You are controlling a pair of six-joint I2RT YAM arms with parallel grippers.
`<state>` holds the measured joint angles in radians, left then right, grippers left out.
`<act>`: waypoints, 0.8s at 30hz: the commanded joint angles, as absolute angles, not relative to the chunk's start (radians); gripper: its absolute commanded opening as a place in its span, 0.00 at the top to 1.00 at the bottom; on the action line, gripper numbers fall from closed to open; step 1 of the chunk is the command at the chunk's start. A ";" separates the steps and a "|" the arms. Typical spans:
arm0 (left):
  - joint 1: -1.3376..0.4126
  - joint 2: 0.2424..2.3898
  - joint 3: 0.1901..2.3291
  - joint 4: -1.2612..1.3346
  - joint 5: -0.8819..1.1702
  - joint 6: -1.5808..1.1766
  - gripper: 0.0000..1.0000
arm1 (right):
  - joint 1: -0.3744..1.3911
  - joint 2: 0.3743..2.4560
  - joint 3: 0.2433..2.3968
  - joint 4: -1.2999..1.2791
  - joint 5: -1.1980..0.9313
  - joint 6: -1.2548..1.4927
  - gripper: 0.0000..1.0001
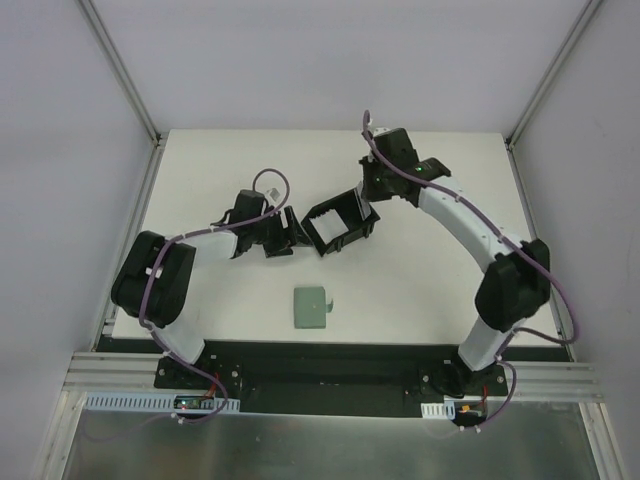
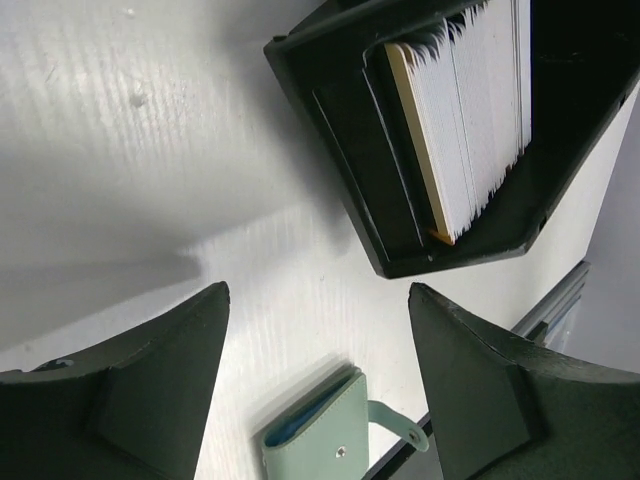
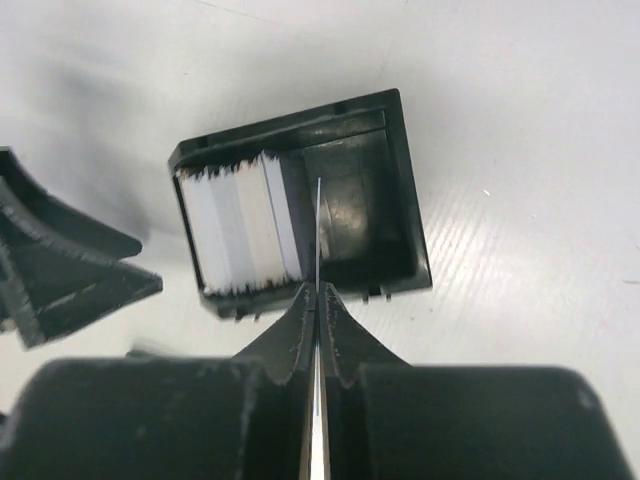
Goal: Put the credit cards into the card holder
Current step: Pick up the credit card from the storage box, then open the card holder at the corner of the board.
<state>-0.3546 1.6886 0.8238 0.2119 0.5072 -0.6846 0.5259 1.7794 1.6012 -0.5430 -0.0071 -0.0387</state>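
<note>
The black card box (image 1: 318,232) lies mid-table, tilted. A stack of white cards (image 3: 240,225) fills its left compartment and also shows in the left wrist view (image 2: 470,110). My right gripper (image 3: 318,292) is shut on a thin credit card (image 3: 318,200). The card is seen edge-on, and its free end reaches over the box (image 3: 410,230) beside the stack. In the top view the right gripper (image 1: 365,195) hangs at the box's far right corner. My left gripper (image 1: 285,238) stands open just left of the box, with nothing between its fingers (image 2: 318,295).
A grey-green flat case (image 1: 312,308) with a snap tab lies nearer the front edge, also seen below the left fingers (image 2: 320,435). The left gripper's dark fingers (image 3: 60,270) show beside the box in the right wrist view.
</note>
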 commanded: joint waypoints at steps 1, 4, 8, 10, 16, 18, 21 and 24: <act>-0.362 1.571 0.767 0.163 0.451 -0.641 0.29 | 0.531 1.583 1.490 -0.545 -0.029 -0.014 1.00; -0.364 1.502 0.720 0.141 0.446 -0.624 0.28 | 0.564 1.459 1.318 -0.511 -0.074 0.043 1.00; -0.367 1.402 0.655 0.072 0.422 -0.597 0.31 | 0.644 1.323 1.116 -0.384 -0.136 0.222 1.00; -0.367 1.340 0.620 0.039 0.407 -0.583 0.34 | 0.698 1.269 1.027 -0.292 -0.140 0.337 1.00; -0.368 1.189 0.551 -0.077 0.357 -0.535 0.37 | 0.839 1.261 0.910 -0.152 -0.094 0.517 1.00; -0.368 1.157 0.542 -0.101 0.347 -0.525 0.34 | 0.862 1.304 0.902 -0.138 -0.097 0.541 1.00; -0.370 1.126 0.528 -0.126 0.347 -0.517 0.29 | 0.908 1.374 0.907 -0.126 -0.100 0.549 1.00; -0.371 1.103 0.511 -0.135 0.356 -0.518 0.26 | 0.936 1.423 0.911 -0.140 -0.077 0.561 1.00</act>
